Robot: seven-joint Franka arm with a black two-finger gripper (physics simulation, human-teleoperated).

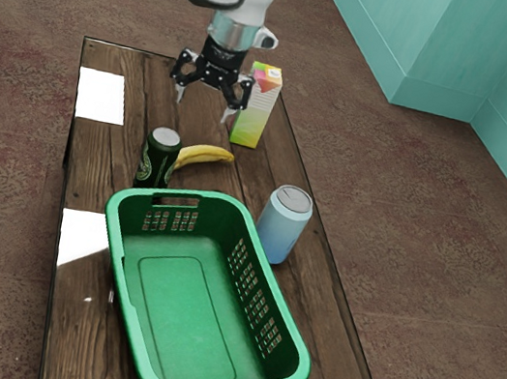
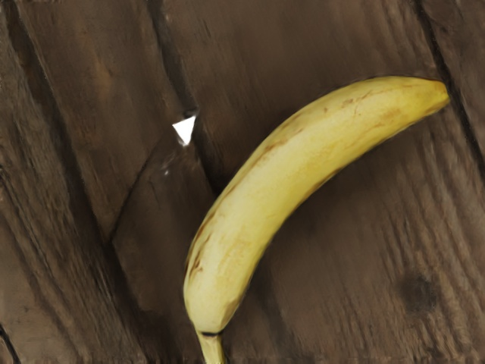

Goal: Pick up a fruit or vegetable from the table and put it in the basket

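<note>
The banana (image 2: 280,182) is lying on the table (image 1: 75,335), just beside the dark can (image 1: 156,168) and outside the basket (image 1: 299,366). The gripper (image 1: 203,105) is hovering above the table, fingers spread wide, gripping nothing. The wrist view is revealing the banana's stem; the exterior view is showing a blue can (image 1: 281,229) and a carton (image 1: 255,111) standing.

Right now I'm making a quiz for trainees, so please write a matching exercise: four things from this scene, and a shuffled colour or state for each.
Things:
1. Banana
2. Basket
3. Gripper
4. Carton

Descriptions:
A. Green, with small openings in its walls
B. Multicoloured, standing upright
C. Yellow, lying on the table
D. Open, holding nothing

Right pairs: 1-C, 2-A, 3-D, 4-B
</note>
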